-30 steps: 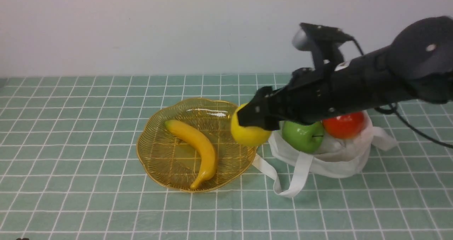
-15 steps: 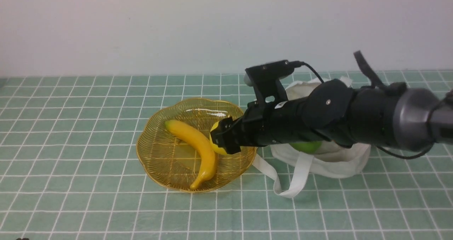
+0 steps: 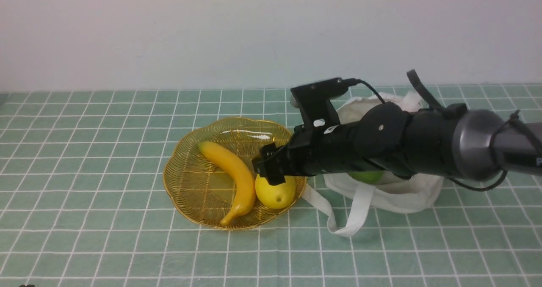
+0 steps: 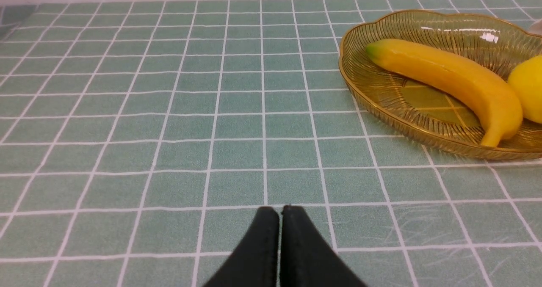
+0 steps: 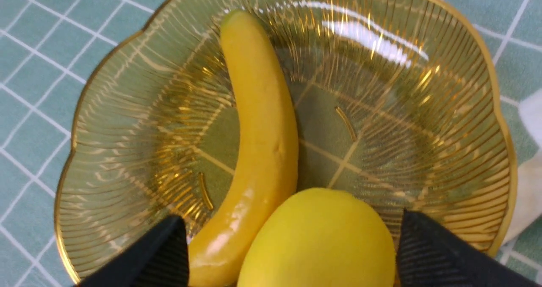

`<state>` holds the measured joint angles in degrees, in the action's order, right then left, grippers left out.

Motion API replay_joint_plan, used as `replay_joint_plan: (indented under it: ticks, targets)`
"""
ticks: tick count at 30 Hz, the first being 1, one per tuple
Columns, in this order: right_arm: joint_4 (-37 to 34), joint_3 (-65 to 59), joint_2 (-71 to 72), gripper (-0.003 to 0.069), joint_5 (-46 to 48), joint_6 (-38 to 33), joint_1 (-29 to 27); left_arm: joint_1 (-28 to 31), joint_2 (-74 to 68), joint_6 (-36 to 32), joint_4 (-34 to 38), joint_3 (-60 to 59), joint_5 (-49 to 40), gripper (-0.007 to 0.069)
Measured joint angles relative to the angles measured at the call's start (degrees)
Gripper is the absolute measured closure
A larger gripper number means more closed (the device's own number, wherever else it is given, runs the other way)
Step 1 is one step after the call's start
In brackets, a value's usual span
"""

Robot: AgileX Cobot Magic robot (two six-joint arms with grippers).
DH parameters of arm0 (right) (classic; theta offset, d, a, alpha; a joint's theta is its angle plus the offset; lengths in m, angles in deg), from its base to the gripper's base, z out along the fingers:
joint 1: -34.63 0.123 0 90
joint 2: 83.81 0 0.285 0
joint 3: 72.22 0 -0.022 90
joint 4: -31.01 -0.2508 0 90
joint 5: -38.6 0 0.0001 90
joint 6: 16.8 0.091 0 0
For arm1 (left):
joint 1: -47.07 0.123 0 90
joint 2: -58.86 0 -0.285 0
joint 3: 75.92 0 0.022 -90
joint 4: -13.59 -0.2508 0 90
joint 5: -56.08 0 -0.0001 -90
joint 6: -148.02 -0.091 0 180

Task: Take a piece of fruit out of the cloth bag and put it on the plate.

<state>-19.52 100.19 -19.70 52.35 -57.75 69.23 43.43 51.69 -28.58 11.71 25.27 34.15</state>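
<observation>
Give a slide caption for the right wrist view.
Open right gripper over lemon, beside banana on amber plate.

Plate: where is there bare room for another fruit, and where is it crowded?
Bare on the plate: the left half, between the banana and the rim, and the far part beyond the banana's green end. Crowded: the near right, where the lemon lies against the banana under the open right gripper.
</observation>
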Motion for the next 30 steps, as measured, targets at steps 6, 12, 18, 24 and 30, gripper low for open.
replay_joint_plan:
  ticks: [6,12,18,24,30]
  targets:
    - [2.1,0.3,3.8,0.0053,0.4,0.0,-0.1,0.0,0.0,0.0,0.0,0.0,0.0,0.0632]
    - [5.1,0.3,12.3,0.0089,11.6,0.4,-3.5,0.0,0.0,0.0,0.0,0.0,0.0,0.0632]
    - [8.9,0.3,29.7,0.0244,31.1,5.0,-14.6,0.0,0.0,0.0,0.0,0.0,0.0,0.0632]
    - [18.1,0.3,44.9,0.0477,51.2,8.5,-26.2,0.0,0.0,0.0,0.0,0.0,0.0,0.0632]
    - [26.4,-0.4,59.6,0.0657,58.2,13.1,-31.2,0.0,0.0,0.0,0.0,0.0,0.0,0.0632]
